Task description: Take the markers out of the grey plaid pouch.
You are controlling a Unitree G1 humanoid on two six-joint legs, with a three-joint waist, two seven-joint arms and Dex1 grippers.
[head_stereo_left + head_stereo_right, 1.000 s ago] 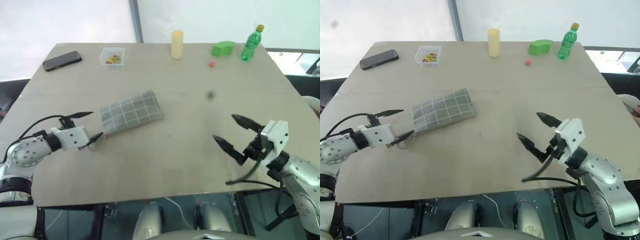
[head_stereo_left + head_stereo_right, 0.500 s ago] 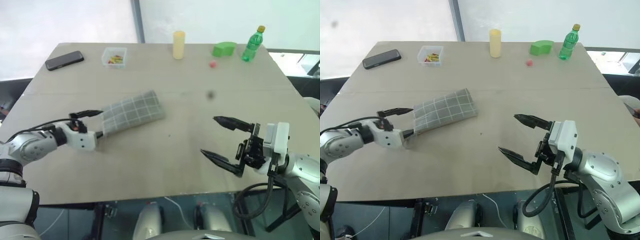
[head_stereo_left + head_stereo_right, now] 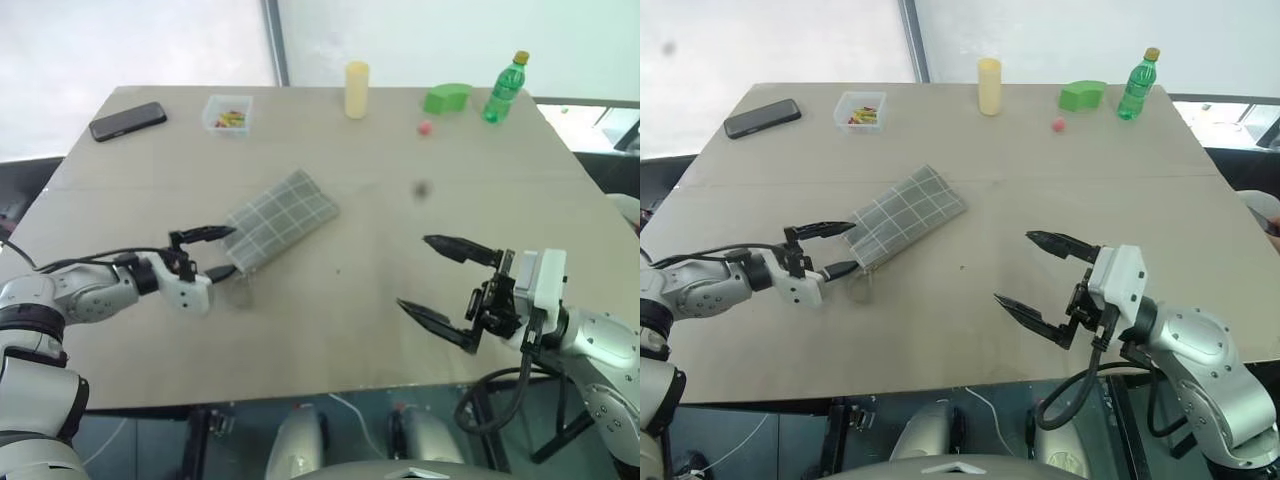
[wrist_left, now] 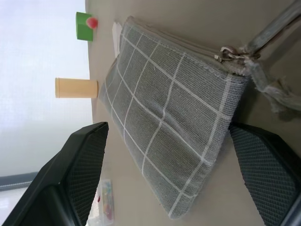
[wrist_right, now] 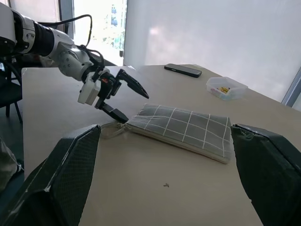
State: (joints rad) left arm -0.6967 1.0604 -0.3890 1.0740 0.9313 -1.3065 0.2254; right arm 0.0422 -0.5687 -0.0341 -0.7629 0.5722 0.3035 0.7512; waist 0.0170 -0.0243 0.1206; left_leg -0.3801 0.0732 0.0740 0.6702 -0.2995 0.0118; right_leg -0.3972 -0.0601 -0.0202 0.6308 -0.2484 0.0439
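Observation:
The grey plaid pouch (image 3: 281, 217) lies diagonally on the table (image 3: 330, 330), left of centre. Its zip edge carries a ring pull (image 4: 230, 52) and a thin strap (image 4: 273, 89). My left gripper (image 3: 220, 251) is open, and its fingers (image 4: 75, 174) straddle the pouch's near end, one of them close to its corner. In the right wrist view the left gripper (image 5: 136, 108) sits at that same end of the pouch (image 5: 183, 129). My right gripper (image 3: 414, 272) hangs open and empty above the table's right front, well clear of the pouch. The markers are hidden.
Along the far edge stand a black phone (image 3: 127, 120), a clear box of small coloured bits (image 3: 228, 113), a pale yellow cylinder (image 3: 356, 89), a green block (image 3: 446, 97) and a green bottle (image 3: 504, 88). A small red ball (image 3: 425, 128) lies near the block.
My left gripper moved right and rolled, and the pouch's near end swung with it, so the pouch now lies more diagonally. The right gripper turned and drifted slightly left.

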